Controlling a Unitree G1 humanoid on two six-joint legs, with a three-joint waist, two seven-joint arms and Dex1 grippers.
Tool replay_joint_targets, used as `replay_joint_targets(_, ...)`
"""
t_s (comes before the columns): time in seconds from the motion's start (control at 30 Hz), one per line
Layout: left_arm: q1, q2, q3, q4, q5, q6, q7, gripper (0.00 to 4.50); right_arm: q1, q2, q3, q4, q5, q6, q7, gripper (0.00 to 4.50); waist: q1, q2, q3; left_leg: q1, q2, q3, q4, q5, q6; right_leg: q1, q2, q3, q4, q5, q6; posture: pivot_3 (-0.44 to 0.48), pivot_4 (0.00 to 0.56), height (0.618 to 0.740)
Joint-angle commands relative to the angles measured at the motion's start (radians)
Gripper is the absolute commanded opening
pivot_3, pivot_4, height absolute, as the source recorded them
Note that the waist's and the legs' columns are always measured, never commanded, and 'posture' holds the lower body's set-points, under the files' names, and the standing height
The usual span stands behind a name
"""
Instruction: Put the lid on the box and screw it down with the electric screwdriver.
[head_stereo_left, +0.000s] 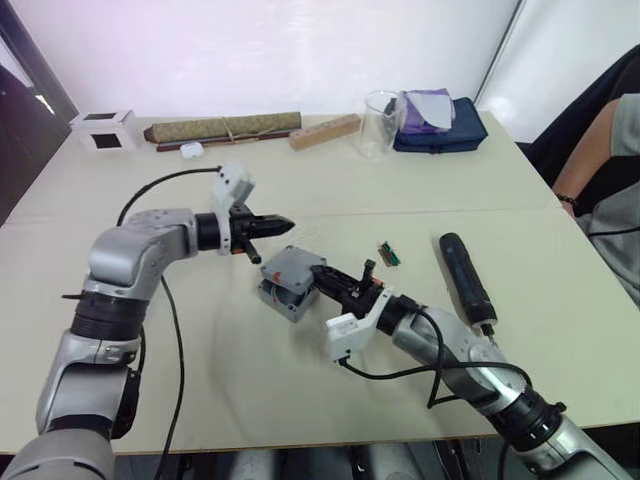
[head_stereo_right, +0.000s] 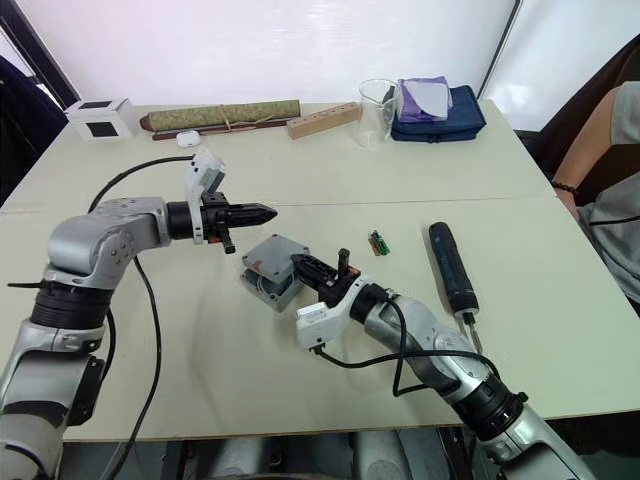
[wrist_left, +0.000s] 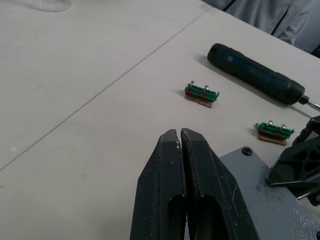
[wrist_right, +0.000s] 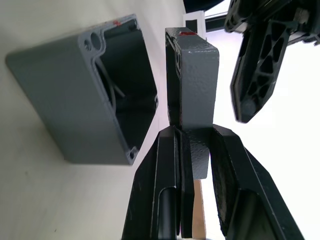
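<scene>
The right hand (wrist_right: 195, 150) pinches the lid (wrist_right: 192, 80) by one edge and holds it over the open box (wrist_right: 95, 95), which sits on the bench (head_stereo_left: 250, 390). The left hand (wrist_left: 181, 150) hovers just beside the box with its fingers pressed together. The lid looks thin, stiff and light, its painted metal likely slippery, so the edge hold seems apt. The screwdriver (head_stereo_left: 465, 277) lies on the bench to the right, best grasped around its thick body.
</scene>
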Motion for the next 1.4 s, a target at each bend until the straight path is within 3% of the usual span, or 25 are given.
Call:
replay_joint_targets(0.03,0.011,0.011,-0.015,-0.027,0.029,-0.043,-0.026,0.09,-0.006,0.011,-0.009,-0.014,-0.016,-0.033,-0.003,0.31,0.000,0.000,0.000,0.000,0.000,0.000,0.000,0.000,0.000,0.000,0.000,0.000,0.000,0.000,0.000,0.000,0.150,0.740)
replay_joint_targets(1.4,0.081,0.000,-0.095,-0.035,0.168,-0.143,-0.092,0.09,0.037,0.053,-0.022,0.020,-0.122,-0.041,-0.002,0.31,0.004,0.000,0.000,0.001,0.000,0.000,0.001,0.000,0.000,0.001,0.000,0.000,0.001,0.000,0.000,0.000,0.150,0.740)
